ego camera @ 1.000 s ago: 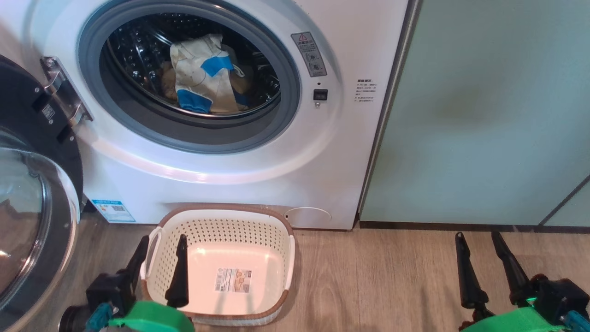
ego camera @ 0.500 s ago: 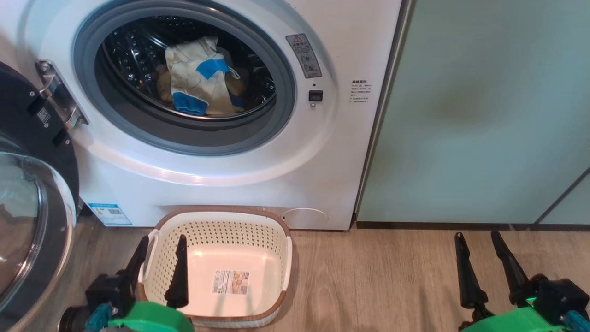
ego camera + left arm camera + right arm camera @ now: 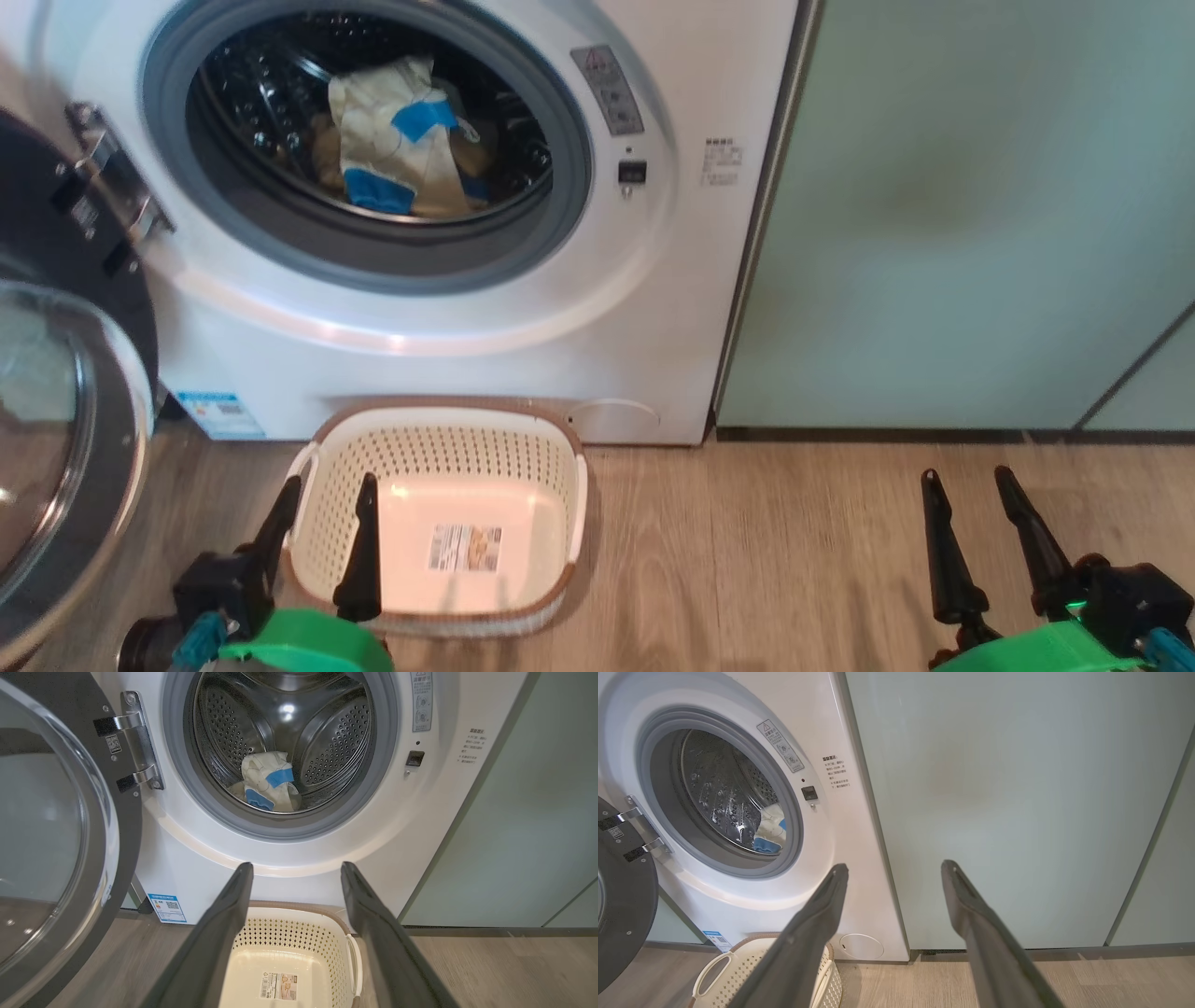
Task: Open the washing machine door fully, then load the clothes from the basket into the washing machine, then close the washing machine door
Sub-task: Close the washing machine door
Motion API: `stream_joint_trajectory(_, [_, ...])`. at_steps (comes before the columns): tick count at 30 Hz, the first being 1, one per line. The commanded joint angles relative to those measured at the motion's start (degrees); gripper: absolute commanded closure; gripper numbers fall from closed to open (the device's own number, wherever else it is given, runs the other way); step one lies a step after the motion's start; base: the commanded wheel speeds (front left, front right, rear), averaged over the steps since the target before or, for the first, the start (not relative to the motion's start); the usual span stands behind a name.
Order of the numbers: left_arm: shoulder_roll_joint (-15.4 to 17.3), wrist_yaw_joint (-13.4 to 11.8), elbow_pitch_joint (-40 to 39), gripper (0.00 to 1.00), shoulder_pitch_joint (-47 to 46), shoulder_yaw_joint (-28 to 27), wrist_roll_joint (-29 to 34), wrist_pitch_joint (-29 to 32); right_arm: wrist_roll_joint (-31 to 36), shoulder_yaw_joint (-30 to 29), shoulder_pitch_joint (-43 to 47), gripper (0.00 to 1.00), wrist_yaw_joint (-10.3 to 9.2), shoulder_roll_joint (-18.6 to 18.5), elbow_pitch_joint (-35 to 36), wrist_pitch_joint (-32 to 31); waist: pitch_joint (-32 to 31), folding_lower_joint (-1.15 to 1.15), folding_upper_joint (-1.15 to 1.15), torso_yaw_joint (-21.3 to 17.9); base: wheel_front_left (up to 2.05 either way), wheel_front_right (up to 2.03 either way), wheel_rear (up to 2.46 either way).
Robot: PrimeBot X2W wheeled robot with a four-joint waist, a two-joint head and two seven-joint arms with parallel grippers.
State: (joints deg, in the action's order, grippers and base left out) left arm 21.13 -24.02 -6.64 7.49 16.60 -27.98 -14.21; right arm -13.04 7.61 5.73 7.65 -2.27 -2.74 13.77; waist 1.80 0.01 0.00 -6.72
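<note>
— Upper left of your head view: where are the clothes?
— Inside the washing machine drum. Note: washing machine door hangs open at left edge; basket on floor, lower centre.
— Your grippers?
— Bottom corners: left gripper, right gripper both spread wide, holding nothing.

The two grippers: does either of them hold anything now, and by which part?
Nothing is held. The left gripper and the right gripper are both open and empty; the clothes lie in the washing machine.
</note>
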Motion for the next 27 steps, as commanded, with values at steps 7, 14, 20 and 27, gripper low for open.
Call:
stream_joint_trajectory(7, [0.87, -0.54, -1.15, 0.00, -2.97, -2.15, 0.08, -0.61, -0.03, 1.00, -1.42, 0.00, -0.16, -0.61, 2.03, 0.22, 0.27, -0.01, 0.00, 0.43, -2.08, 1.98, 0.09])
stream_joint_trajectory(14, [0.97, -0.41, -0.97, 0.00, -3.25, -2.36, 0.36, -0.65, 0.04, 0.92, -1.63, 0.00, -0.16, -0.61, 1.92, 0.25, 0.47, -0.01, 0.00, 0.46, -1.25, 1.22, 0.03])
stream_joint_trajectory(20, [0.88, -0.30, -0.98, 0.00, -3.29, -2.52, 0.38, -0.68, -0.01, 0.83, -1.66, 0.00, -0.16, -0.61, 1.88, 0.28, 0.47, -0.01, 0.00, 0.31, -0.35, 0.35, 0.00])
stream_joint_trajectory(27, [0.76, -0.20, -0.98, 0.00, -3.43, -2.53, 0.51, -0.70, -0.01, 0.73, -1.67, 0.00, -0.16, -0.61, 1.78, 0.34, 0.49, -0.01, 0.00, 0.42, 0.00, 0.00, 0.00])
